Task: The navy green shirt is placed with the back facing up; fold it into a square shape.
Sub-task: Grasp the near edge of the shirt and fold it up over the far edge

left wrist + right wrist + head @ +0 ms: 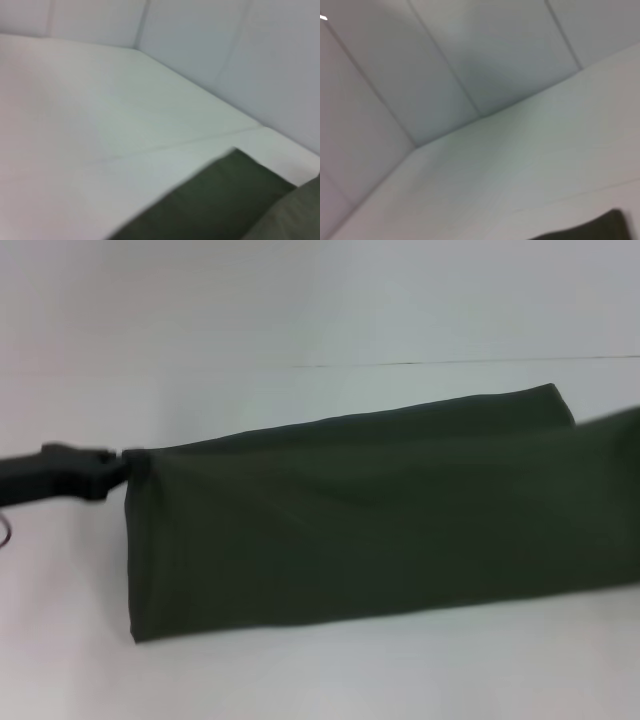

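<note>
Dark olive-green cotton shirt [370, 525] nearest: long folded band across white worktop [300, 670], running off right edge. Left hand [118, 468] pinches its far-left corner, lifted. Right hand out of view; likely holding the shirt's right end.

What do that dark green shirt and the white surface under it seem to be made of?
The navy green shirt looks like soft matte woven or knit cloth, probably cotton: it drapes and sags where the left gripper holds its corner. The table looks like a smooth, matte white board, perhaps laminate, with a thin seam line.
</note>
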Robot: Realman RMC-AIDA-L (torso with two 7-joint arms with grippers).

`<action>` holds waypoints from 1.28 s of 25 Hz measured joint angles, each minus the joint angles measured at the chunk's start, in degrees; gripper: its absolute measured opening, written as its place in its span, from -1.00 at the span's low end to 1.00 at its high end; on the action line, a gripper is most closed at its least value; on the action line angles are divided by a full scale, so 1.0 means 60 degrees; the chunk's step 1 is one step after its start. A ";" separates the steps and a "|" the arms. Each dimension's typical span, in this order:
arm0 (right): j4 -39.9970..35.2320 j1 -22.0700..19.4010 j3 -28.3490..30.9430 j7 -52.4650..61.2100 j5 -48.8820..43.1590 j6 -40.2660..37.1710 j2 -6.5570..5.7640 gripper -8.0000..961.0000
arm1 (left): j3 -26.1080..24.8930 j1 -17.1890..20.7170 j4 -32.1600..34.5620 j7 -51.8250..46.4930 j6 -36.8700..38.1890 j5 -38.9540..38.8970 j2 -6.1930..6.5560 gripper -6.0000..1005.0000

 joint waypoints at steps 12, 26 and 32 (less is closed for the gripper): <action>0.1075 0.2216 -0.1346 -0.0087 0.0037 0.4594 0.0181 -0.79 | 0.0499 -0.1164 -0.1065 0.0041 -0.4016 -0.0189 -0.0081 -0.99; 0.1623 0.2477 -0.1596 -0.0930 0.1069 0.5576 0.0261 -0.76 | 0.1160 -0.1386 -0.1519 0.0372 -0.6021 -0.0790 -0.0297 -0.99; 0.1892 0.2583 -0.1712 -0.1312 0.1339 0.6066 0.0311 -0.74 | 0.1223 -0.1508 -0.1689 0.0471 -0.6879 -0.0805 -0.0526 -0.99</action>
